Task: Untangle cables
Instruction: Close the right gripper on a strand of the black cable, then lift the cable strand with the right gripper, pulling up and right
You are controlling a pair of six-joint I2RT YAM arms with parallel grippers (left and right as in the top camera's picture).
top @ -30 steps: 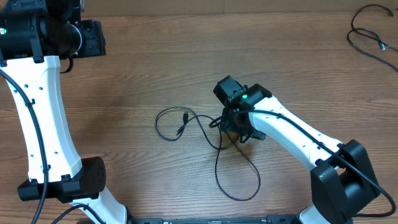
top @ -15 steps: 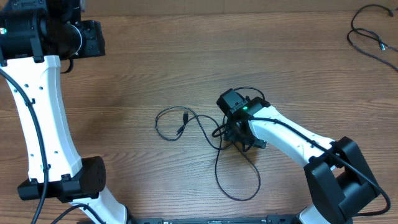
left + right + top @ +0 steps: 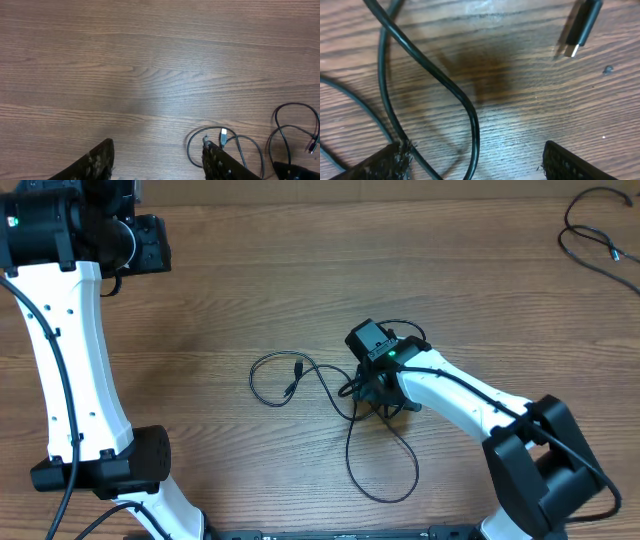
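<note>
The thin black cables (image 3: 352, 423) lie as loose loops at the table's middle, with a small plug (image 3: 298, 367) in the left loop. My right gripper (image 3: 386, 394) is low over the crossing of the loops. In the right wrist view it is open (image 3: 475, 165), with one cable strand (image 3: 470, 120) running between its fingers and a plug (image 3: 580, 24) beyond them. My left gripper (image 3: 150, 242) is high at the far left, open and empty (image 3: 160, 165). The left wrist view shows a cable loop (image 3: 192, 150) and its plug (image 3: 223, 134) far below.
Another black cord (image 3: 590, 225) lies at the far right corner of the wooden table (image 3: 260, 290). The right arm's white link (image 3: 460, 395) stretches over the table's right front. The left arm's column (image 3: 70, 370) stands at the left edge.
My right gripper has moved a little toward the front and down onto the cable crossing. The cables and the left arm have hardly moved.
</note>
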